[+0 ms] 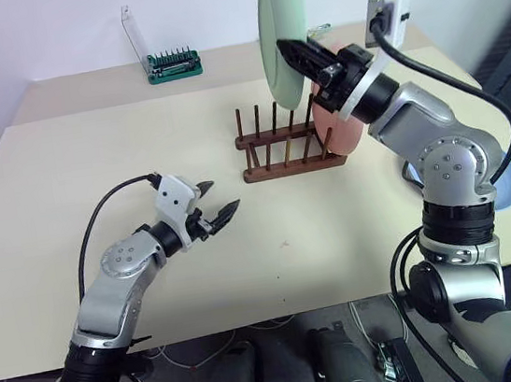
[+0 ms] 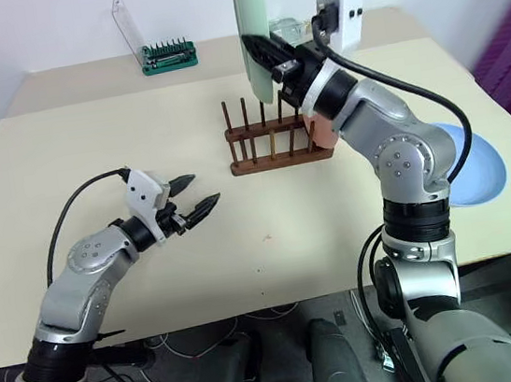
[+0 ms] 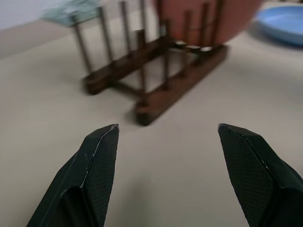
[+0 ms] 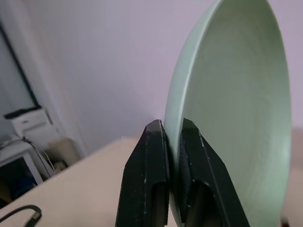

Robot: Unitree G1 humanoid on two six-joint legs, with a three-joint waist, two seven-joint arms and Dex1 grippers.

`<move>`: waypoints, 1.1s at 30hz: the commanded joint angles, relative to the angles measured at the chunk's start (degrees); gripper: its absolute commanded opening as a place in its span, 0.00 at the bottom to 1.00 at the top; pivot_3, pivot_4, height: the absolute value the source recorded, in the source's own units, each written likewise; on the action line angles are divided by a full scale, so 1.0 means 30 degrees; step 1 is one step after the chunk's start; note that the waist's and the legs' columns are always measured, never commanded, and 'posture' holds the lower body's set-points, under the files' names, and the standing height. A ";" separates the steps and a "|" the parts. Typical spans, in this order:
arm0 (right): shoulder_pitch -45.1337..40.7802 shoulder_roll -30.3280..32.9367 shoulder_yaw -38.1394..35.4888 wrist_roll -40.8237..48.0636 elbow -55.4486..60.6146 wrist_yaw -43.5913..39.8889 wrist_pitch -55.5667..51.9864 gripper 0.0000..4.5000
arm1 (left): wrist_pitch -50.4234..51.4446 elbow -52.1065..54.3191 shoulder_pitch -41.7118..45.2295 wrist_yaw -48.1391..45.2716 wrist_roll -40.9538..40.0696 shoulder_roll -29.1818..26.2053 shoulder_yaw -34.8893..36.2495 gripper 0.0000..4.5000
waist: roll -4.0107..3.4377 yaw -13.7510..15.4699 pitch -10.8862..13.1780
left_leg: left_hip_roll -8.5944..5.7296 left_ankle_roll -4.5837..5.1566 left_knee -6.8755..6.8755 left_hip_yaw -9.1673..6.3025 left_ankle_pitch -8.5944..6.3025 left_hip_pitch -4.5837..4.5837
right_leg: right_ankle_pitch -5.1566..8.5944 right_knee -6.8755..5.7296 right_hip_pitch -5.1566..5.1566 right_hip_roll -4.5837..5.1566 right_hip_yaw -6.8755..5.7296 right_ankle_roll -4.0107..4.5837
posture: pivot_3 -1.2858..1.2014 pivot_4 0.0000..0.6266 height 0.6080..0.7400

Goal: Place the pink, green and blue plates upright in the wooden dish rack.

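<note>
Right claw (image 1: 287, 55): clenched on the rim of the green plate (image 1: 280, 18), which was held upright in the air above the wooden dish rack (image 1: 283, 150), clear of the pegs.
Left claw (image 1: 222, 208): released, fingers spread wide with nothing between them, low over the desk (image 1: 90, 147), near the rack on its left side and aimed toward it.
Pink plate (image 1: 340, 128): stood upright in the rack's right-end slots, directly below the right claw and partly covered by the right wrist.
Blue plate (image 2: 473, 162): lay flat on the desk to the right of the rack, well apart from both claws.
Hidden or cut off: the green plate's top edge ran out of the right eye view; the right forearm covered part of the blue plate.
Other item: a green bit case (image 1: 173, 65) sat at the desk's far side.
</note>
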State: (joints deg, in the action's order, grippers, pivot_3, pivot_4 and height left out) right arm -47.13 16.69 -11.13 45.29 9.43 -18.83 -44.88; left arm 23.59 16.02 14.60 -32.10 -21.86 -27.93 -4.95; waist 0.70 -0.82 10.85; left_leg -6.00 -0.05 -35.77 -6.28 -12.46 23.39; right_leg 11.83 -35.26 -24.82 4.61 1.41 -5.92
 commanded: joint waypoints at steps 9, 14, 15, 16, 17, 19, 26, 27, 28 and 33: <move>-0.0371 0.0944 -0.0522 0.0319 -0.1818 0.0423 -0.2343 0.00 | 0.0835 0.1483 -0.0002 -0.0355 -0.0678 0.0221 0.0837 0.76 | 0.0000 0.0030 0.0000 | -0.0001 0.0002 -0.0022 0.0002 0.0001 0.0001 | -0.0003 0.0001 0.0015 -0.0005 -0.0005 -0.0006 | 0.52 0.24 1.00; -0.0578 0.1023 -0.0412 -0.0247 -0.2701 0.0502 -0.2351 0.00 | 0.1042 0.1781 -0.0174 -0.0272 -0.0646 0.0290 0.0922 0.76 | 0.0000 0.0018 0.0000 | -0.0001 0.0003 -0.0020 0.0004 0.0001 0.0001 | -0.0002 0.0003 0.0015 -0.0006 -0.0005 -0.0006 | 0.52 0.24 1.00; -0.0592 0.1039 -0.0409 -0.0268 -0.2717 0.0476 -0.2353 0.00 | 0.1086 0.1841 -0.0206 -0.0253 -0.0636 0.0308 0.0934 0.76 | -0.0001 0.0016 0.0000 | 0.0000 0.0003 -0.0021 0.0003 0.0001 0.0000 | -0.0003 0.0002 0.0015 -0.0009 -0.0005 -0.0006 | 0.52 0.24 1.00; -0.0607 0.1042 -0.0425 -0.0285 -0.2718 0.0447 -0.2337 0.08 | 0.1130 0.1900 -0.0238 -0.0236 -0.0628 0.0330 0.0943 0.76 | -0.0001 0.0018 0.0000 | 0.0000 0.0003 -0.0022 0.0003 0.0001 0.0000 | -0.0003 0.0000 0.0015 -0.0009 -0.0005 -0.0007 | 0.52 0.24 1.00; -0.0648 0.1034 -0.0441 -0.0313 -0.2753 0.0426 -0.2312 0.16 | 0.1164 0.1941 -0.0261 -0.0221 -0.0628 0.0357 0.0956 0.77 | -0.0001 0.0021 0.0000 | -0.0001 0.0004 -0.0022 0.0003 0.0001 0.0000 | -0.0003 0.0000 0.0015 -0.0010 -0.0005 -0.0007 | 0.52 0.24 1.00; -0.0720 0.1030 -0.0423 -0.0464 -0.2783 0.0388 -0.2245 0.33 | 0.1201 0.2019 -0.0311 -0.0199 -0.0630 0.0387 0.0968 0.77 | -0.0001 0.0023 0.0000 | -0.0001 0.0003 -0.0022 0.0004 0.0001 0.0001 | -0.0003 0.0002 0.0015 -0.0011 -0.0005 -0.0007 | 0.52 0.24 1.00; -0.0840 0.2599 0.1572 -0.3616 -0.2005 -0.1133 0.0442 0.64 | 0.1392 0.2064 -0.0309 -0.0204 -0.0715 0.0602 0.0920 0.77 | -0.0001 0.0038 0.0001 | -0.0003 0.0003 -0.0028 0.0007 0.0001 0.0002 | -0.0002 0.0003 0.0017 -0.0010 -0.0007 -0.0008 | 0.52 0.24 1.00; -0.0791 0.3236 0.2241 -0.4600 -0.1802 -0.1752 0.1397 0.64 | 0.1419 0.2024 -0.0261 -0.0224 -0.0716 0.0649 0.0899 0.77 | -0.0003 0.0045 0.0002 | -0.0005 0.0003 -0.0030 0.0006 0.0001 0.0002 | -0.0002 0.0003 0.0018 -0.0010 -0.0009 -0.0009 | 0.52 0.24 1.00; -0.0743 0.3664 0.2691 -0.5283 -0.1678 -0.2212 0.2097 0.64 | 0.1444 0.2012 -0.0235 -0.0234 -0.0711 0.0688 0.0886 0.77 | -0.0004 0.0053 0.0003 | -0.0008 0.0003 -0.0034 0.0010 0.0001 0.0004 | -0.0002 0.0003 0.0018 -0.0011 -0.0013 -0.0011 | 0.52 0.24 1.00; -0.0886 0.5889 0.1762 -0.6104 -0.0716 -0.4757 0.4993 0.64 | 0.1415 0.1712 -0.0031 -0.0447 -0.0679 0.0857 0.0758 0.77 | -0.0011 0.0071 0.0014 | -0.0006 0.0004 -0.0036 0.0008 0.0000 0.0007 | -0.0001 0.0007 0.0023 -0.0011 -0.0019 -0.0013 | 0.52 0.24 1.00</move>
State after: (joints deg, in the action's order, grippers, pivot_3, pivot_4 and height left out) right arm -47.52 31.99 -2.49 27.41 3.25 -30.37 -33.92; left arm 28.27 20.05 13.93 -32.93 -23.23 -25.34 -3.35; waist 0.67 -0.60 10.89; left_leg -6.02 -0.04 -35.89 -6.25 -12.46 23.42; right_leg 11.83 -35.23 -24.75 4.58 1.34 -5.96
